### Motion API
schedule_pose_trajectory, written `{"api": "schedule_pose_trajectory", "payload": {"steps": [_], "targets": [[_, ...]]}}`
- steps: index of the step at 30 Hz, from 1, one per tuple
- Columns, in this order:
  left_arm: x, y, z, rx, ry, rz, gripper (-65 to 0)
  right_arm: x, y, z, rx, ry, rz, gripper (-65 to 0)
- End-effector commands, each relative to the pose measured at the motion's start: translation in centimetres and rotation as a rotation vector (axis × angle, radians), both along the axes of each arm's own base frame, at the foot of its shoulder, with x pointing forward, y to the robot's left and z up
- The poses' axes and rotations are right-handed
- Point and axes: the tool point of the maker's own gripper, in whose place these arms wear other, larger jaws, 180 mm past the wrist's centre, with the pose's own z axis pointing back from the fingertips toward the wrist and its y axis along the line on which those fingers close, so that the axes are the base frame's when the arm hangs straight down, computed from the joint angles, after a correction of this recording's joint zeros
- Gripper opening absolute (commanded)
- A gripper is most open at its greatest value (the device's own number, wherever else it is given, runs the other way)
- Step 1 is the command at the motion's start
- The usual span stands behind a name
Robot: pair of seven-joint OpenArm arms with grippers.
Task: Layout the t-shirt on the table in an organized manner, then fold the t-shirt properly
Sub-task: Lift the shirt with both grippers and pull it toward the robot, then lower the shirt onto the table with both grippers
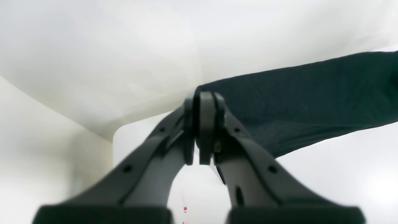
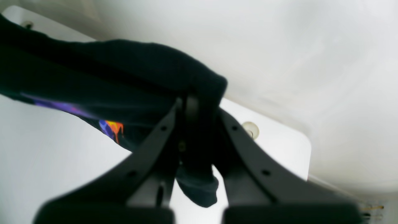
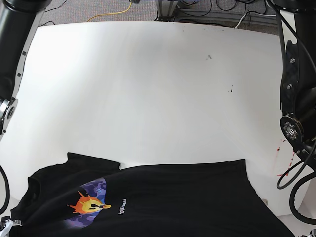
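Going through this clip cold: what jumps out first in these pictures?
The black t-shirt with its orange sun face on a purple patch, spread along the near edge of the white table in the base view. Next, each wrist view shows a gripper pinching dark cloth: the left gripper shut on a plain edge, the right gripper shut on bunched fabric near the print.

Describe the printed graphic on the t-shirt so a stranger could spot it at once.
Start at the white table and drop to the black t-shirt along its near edge. Toward that view's left end sits the graphic: an orange-yellow sun-like face on a purple-blue patch, the only colour on the cloth, with small white lettering beside it.
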Motion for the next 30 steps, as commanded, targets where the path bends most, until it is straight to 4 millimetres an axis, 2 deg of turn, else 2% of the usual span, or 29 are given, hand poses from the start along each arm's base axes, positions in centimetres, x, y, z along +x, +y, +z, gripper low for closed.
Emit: {"api": "schedule_pose_trajectory", "payload": {"steps": [1,19,24,30], "targets": [[-0.3,-0.2,3.1,-0.005,-0.085,-0.012,-65.0,-0.1,0.1,3.1,0.012,-0.085,0.006,-64.7],[-0.3,-0.6,3.2,0.015,-0.083,-0.017,-65.0,0.0,0.5,3.2,0.009,-0.087,0.015,-64.7],[-0.3,-0.7,3.2,0.015,-0.085,-0.018,-65.0,-0.5,1.1,4.7,-0.026,-0.136,0.026,-64.7],[-0.5,-0.6,3.5,0.021,-0.098,-0.015,-65.0,-1.9,2.7,8.3,-0.107,-0.256,0.050,-64.8]]}}
